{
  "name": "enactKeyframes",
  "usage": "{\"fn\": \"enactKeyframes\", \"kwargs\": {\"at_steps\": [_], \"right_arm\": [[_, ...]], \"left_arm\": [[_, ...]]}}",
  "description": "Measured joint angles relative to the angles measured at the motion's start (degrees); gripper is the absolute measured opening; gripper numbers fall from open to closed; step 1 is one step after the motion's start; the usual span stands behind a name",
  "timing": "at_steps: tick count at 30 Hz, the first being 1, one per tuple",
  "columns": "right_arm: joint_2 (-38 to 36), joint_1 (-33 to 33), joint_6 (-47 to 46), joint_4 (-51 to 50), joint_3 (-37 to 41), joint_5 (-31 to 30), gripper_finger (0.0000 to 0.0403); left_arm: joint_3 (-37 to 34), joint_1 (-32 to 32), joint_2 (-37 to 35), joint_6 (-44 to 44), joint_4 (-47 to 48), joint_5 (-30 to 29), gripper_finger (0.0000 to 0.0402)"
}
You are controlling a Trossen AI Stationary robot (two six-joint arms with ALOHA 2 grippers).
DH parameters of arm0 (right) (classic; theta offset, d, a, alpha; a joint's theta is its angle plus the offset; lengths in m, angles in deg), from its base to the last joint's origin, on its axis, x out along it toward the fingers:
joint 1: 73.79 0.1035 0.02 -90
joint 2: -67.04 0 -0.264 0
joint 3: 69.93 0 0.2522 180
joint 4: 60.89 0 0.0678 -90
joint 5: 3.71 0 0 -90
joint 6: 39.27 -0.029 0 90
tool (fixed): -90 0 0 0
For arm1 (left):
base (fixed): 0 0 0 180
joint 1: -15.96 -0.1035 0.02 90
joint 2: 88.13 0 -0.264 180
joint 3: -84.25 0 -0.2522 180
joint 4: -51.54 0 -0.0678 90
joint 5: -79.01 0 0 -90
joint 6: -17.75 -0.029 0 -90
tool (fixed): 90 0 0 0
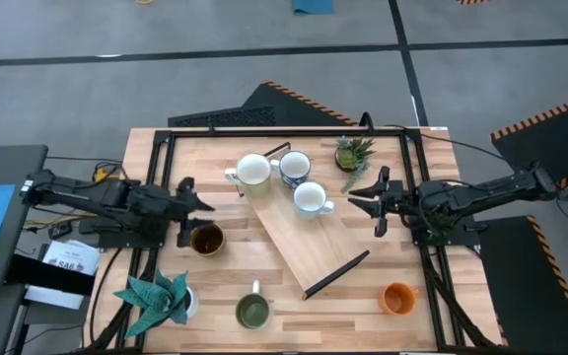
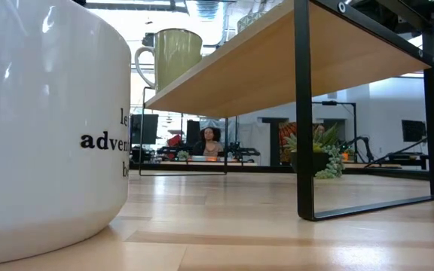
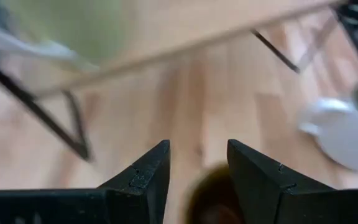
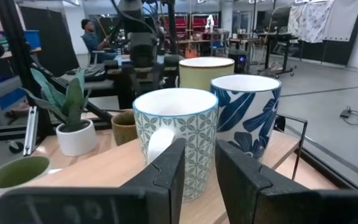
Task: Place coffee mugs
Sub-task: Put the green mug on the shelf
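Note:
A slanted wooden riser [image 1: 304,232] carries three mugs: light olive, blue-leaf [image 1: 294,166] and pale patterned [image 1: 310,198]. The dark brown mug [image 1: 206,239], the green mug [image 1: 252,312] and the orange mug [image 1: 397,297] stand on the table. My left gripper [image 1: 193,222] is open at the brown mug [image 3: 207,199], which shows low between its fingers; whether they touch it I cannot tell. My right gripper [image 4: 201,168] is open by a narrow gap. It points level at the patterned mug's handle [image 4: 157,143] from the table's right, and no touch shows.
A spiky potted plant [image 1: 353,153] stands at the riser's far right. A teal paper plant [image 1: 156,299] sits at the near left corner. A black frame [image 1: 264,130] rims the table. A white lettered vessel [image 2: 44,128] fills the low view's left. People sit in the room beyond.

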State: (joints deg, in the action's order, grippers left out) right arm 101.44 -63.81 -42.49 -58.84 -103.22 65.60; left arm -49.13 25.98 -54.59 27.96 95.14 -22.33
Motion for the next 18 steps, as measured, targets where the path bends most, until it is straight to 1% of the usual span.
{"fn": "enactKeyframes", "kwargs": {"at_steps": [2, 4, 6, 8, 10, 12, 15, 18], "right_arm": [[0.01, 0.00, -0.59, -0.08, 0.00, 0.00, 0.0117], [0.02, 0.00, -1.19, -0.36, 0.00, 0.00, 0.0117], [0.02, 0.00, -1.26, -0.55, 0.00, 0.00, 0.0117], [0.04, 0.00, -1.28, -0.57, 0.00, 0.00, 0.0117], [0.04, 0.00, -1.28, -0.61, 0.00, -0.02, 0.0117], [0.04, 0.00, -1.29, -0.80, 0.00, -0.02, 0.0117], [0.04, 0.00, -1.30, -0.93, 0.00, -0.03, 0.0117], [0.07, 0.00, -1.39, -1.49, 0.00, -0.04, 0.0117]], "left_arm": [[0.52, 0.05, 2.00, 2.62, 1.60, 4.17, 0.0144], [0.52, 0.07, 3.73, 4.28, 3.71, 5.84, 0.0144], [0.53, 0.04, 5.00, 5.35, 5.89, 4.61, 0.0144], [0.52, 0.05, 6.02, 5.34, 7.86, 1.37, 0.0144], [0.52, 0.04, 6.54, 4.66, 8.50, -1.90, 0.0144], [0.52, 0.00, 6.73, 3.83, 7.77, -3.45, 0.0144], [0.52, 0.00, 6.71, 3.83, 7.88, -3.42, 0.0144], [0.52, 0.00, 6.71, 5.99, 8.91, 0.50, 0.0144]]}}
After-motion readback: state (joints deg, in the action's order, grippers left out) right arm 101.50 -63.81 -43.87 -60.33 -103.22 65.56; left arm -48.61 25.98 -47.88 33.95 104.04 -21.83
